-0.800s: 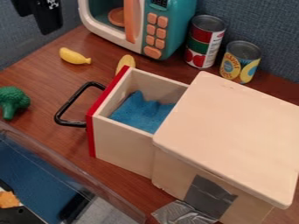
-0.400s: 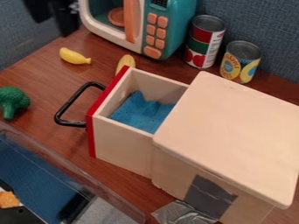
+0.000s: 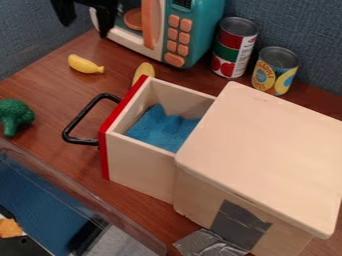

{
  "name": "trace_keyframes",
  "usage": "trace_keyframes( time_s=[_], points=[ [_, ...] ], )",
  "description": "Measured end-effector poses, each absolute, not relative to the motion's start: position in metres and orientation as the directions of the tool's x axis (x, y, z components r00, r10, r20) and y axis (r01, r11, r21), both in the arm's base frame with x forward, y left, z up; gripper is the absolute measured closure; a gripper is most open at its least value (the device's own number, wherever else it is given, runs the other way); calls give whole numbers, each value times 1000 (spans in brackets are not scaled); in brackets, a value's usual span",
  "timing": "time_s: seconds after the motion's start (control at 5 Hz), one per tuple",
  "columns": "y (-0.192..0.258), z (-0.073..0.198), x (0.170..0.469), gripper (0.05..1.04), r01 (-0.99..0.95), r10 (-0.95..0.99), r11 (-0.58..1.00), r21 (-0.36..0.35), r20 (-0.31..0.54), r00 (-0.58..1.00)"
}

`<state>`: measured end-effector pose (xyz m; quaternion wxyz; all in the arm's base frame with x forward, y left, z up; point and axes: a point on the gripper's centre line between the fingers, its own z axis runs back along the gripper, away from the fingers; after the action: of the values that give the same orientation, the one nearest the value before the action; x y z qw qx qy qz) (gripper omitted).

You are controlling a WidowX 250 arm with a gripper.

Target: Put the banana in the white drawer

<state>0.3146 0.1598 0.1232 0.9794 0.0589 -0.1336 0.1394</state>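
High at the upper left, in front of the microwave's left edge, my gripper [image 3: 85, 28] hangs open, its two black fingers apart with nothing between them. The yellow banana [image 3: 85, 64] lies on the wooden table a short way below it. A pale box drawer [image 3: 140, 167] with a red front and black handle is pulled out from its cabinet, at the middle. Blue cloth [image 3: 160, 129] lies inside the drawer.
A teal toy microwave [image 3: 204, 27] stands behind; two cans [image 3: 234, 47] are right of it. Another yellow item [image 3: 143, 71] sits behind the drawer's red front. Green broccoli [image 3: 13, 116] is at left, a clear-walled bin [image 3: 87, 200] at lower left. The cabinet top [image 3: 267, 150] fills the right.
My gripper has moved right from the upper left corner, toward the microwave's left edge, and its fingers now show well apart. The banana and drawer have stayed put.
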Motion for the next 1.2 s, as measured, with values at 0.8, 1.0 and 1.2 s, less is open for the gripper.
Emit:
trace_keyframes(
  time_s=[0.8, 1.0, 1.2],
  points=[
    [236, 106, 330, 83, -836, 804, 544, -75, 331, 494],
    [243, 99, 322, 83, -876, 863, 460, -144, 306, 402],
    [240, 84, 322, 83, -892, 906, 391, -227, 264, 330]
  ],
)
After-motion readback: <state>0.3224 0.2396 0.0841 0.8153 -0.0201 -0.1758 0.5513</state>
